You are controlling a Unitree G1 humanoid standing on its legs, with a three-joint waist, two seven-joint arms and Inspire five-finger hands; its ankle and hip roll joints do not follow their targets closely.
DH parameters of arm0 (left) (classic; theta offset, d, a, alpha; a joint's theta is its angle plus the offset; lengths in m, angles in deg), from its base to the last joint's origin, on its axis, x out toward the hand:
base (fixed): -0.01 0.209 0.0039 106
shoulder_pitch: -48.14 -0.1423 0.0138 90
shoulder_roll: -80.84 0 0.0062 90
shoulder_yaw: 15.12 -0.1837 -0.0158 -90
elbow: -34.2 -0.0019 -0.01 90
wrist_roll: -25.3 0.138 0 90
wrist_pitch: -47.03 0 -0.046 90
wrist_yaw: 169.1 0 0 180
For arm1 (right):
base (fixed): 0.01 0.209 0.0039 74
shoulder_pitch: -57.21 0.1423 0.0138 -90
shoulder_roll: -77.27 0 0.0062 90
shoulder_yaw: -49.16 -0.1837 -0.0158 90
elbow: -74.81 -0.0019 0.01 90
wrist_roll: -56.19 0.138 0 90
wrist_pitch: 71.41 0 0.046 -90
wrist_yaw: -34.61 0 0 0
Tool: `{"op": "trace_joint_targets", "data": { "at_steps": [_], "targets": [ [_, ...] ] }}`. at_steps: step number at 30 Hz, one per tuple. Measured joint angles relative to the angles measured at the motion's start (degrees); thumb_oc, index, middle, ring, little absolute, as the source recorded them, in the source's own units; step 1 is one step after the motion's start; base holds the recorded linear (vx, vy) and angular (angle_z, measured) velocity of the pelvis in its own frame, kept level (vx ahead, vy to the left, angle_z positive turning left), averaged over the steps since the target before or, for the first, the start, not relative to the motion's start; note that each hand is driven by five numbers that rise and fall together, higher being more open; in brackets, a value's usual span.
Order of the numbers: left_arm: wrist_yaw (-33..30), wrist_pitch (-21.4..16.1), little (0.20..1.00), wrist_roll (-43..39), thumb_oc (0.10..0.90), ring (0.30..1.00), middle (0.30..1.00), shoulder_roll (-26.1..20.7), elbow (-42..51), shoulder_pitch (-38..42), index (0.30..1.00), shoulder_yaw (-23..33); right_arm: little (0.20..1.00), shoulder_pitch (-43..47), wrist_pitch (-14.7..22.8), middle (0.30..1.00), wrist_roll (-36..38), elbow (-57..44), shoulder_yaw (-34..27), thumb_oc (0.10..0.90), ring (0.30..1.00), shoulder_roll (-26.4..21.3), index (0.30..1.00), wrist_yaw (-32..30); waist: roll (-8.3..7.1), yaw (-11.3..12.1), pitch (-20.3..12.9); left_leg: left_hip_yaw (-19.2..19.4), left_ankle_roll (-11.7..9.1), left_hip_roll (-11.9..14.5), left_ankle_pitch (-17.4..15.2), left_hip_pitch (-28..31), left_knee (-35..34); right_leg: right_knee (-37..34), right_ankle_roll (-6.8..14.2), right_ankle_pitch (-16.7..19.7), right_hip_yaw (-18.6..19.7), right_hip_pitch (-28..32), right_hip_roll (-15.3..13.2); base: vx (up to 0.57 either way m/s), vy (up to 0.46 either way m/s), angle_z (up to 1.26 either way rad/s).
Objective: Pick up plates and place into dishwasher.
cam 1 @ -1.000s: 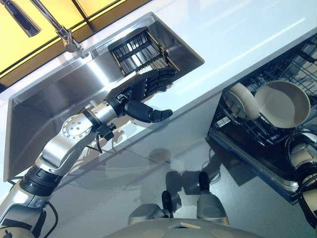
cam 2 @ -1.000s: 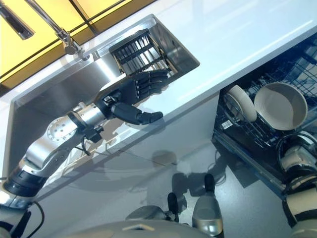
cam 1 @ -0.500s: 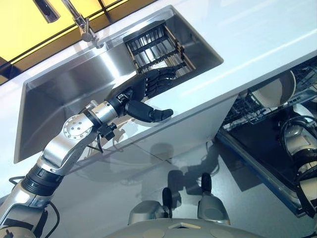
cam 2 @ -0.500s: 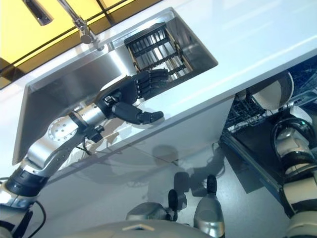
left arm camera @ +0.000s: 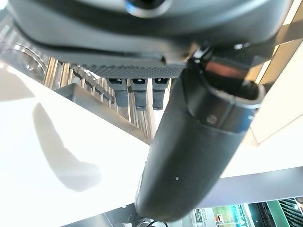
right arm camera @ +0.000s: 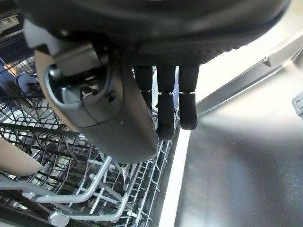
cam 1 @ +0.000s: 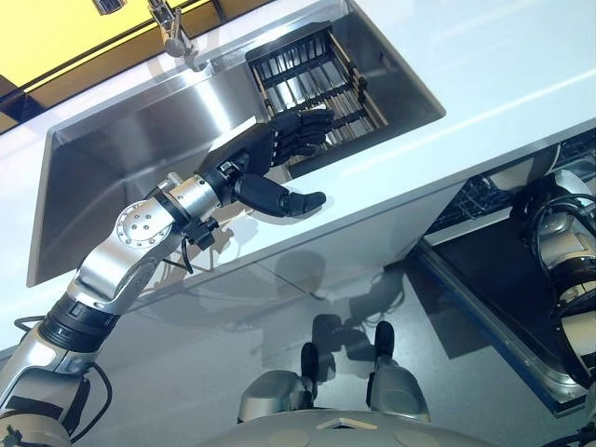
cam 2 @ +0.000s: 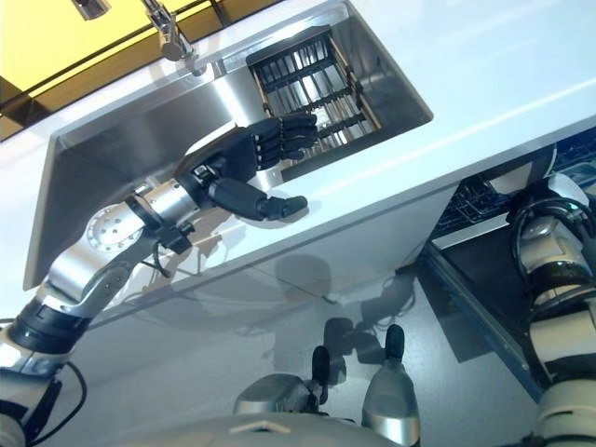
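My left hand [cam 1: 250, 160] hovers open over the front rim of the steel sink [cam 1: 112, 168]. Its fingers reach toward the empty dark dish rack [cam 1: 312, 74] in the sink's right end, and its thumb [left arm camera: 189, 142] hangs over the white counter. It holds nothing. In the right wrist view, my right hand [right arm camera: 165, 104] hangs over the dishwasher's wire rack [right arm camera: 94, 189]. A beige plate [right arm camera: 14, 163] stands in that rack. A pale plate edge [cam 1: 521, 172] peeks out under the counter beside my right arm.
A faucet [cam 1: 172, 33] stands at the sink's back edge. The white counter [cam 1: 503, 65] runs to the right above the dishwasher. The lowered dishwasher door [cam 1: 484, 289] juts out over the grey floor at the lower right.
The camera has swung, and the dishwasher rack with its plates has slid in under the counter. My left hand keeps its open pose at the sink's front rim.
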Motion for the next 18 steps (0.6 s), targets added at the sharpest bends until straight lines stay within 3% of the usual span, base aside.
{"op": "trace_joint_targets", "data": {
  "at_steps": [7,11,18],
  "targets": [
    [1.2,0.0,0.9,0.0,0.8,0.9,0.9,-0.1,0.0,0.0,0.9,0.1,0.2,-6.4,1.6,0.3,0.7,-7.8,-2.8,0.1,0.3,0.0,0.3,-0.1,-1.81,-0.8,1.0,1.5,0.2,-0.3,-0.2,1.8,-0.5,0.0,0.0,0.0,1.6,0.7,0.3,0.07,0.064,-0.12],
    [1.8,0.0,0.9,-0.1,0.8,0.9,0.9,-0.5,0.1,0.0,0.9,0.5,0.2,-15.1,2.5,0.3,0.6,-15.5,-8.1,0.1,0.3,0.0,0.3,-0.6,-3.81,-2.1,0.8,3.1,0.6,-0.5,-0.6,2.8,-0.6,0.0,0.4,0.3,3.7,0.9,0.4,0.05,0.083,-0.18],
    [2.6,0.0,0.9,-0.4,0.8,0.9,0.9,-0.6,1.1,-1.7,0.9,2.8,0.2,-27.3,2.9,0.3,-0.9,-21.1,-17.2,0.1,0.3,0.0,0.3,0.2,-6.04,-5.3,-0.1,6.0,1.0,-0.5,-1.7,4.3,-0.7,0.0,0.8,0.5,6.8,1.0,0.8,0.03,0.08,-0.24]
  ]
}}
